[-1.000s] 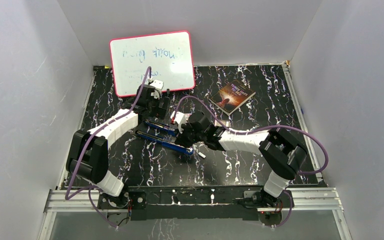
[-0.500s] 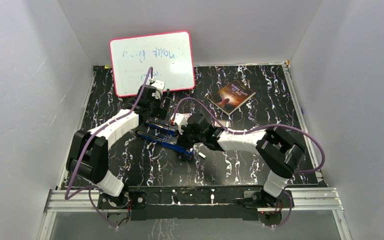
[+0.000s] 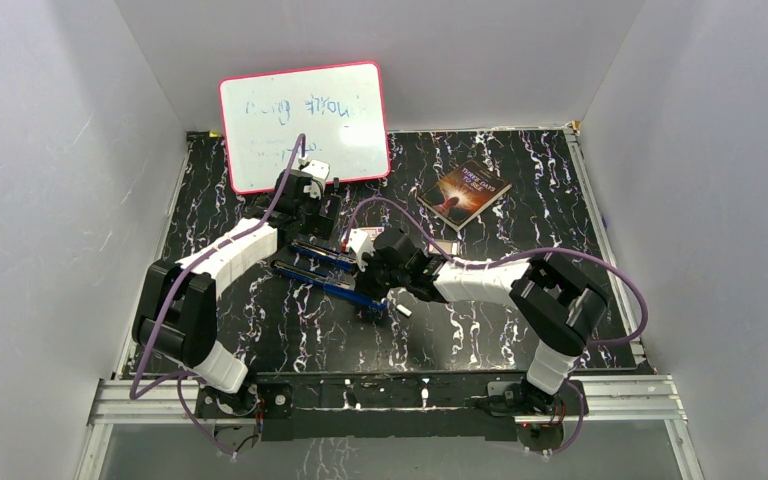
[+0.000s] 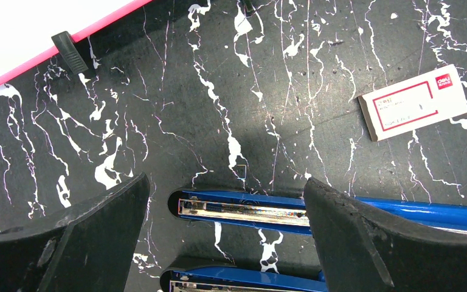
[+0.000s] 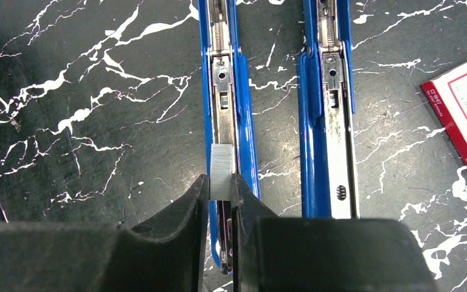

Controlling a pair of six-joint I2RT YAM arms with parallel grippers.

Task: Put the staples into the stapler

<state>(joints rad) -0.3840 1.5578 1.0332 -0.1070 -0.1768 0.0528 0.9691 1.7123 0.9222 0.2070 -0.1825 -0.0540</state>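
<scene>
From above, two blue staplers lie opened flat in the middle of the table (image 3: 520, 330), side by side and running from upper left to lower right. The left gripper (image 3: 312, 212) hangs over their far ends and the right gripper (image 3: 372, 280) over their near ends. A whiteboard (image 3: 305, 125) leans on the back wall, a book (image 3: 465, 190) lies well apart to the right, and a small white box (image 3: 360, 240) sits just beside the staplers

From the left wrist, the fingers (image 4: 79, 243) stand spread as wide as they go and hold nothing. The tip of one blue stapler lies below and between them, and appears untouched

From the right wrist, the fingers (image 5: 188, 207) are drawn nearly together, pinching a short strip of staples (image 5: 222, 172) by its near end. The strip points straight away from the fingers, its long axis in line with the left-hand blue stapler. It sits over the left wall of that stapler's open channel, a touch left of the channel's middle; whether it rests on the metal I cannot tell. The right arm looks set to make the next move: likely a slight nudge rightward, then down into the channel
</scene>
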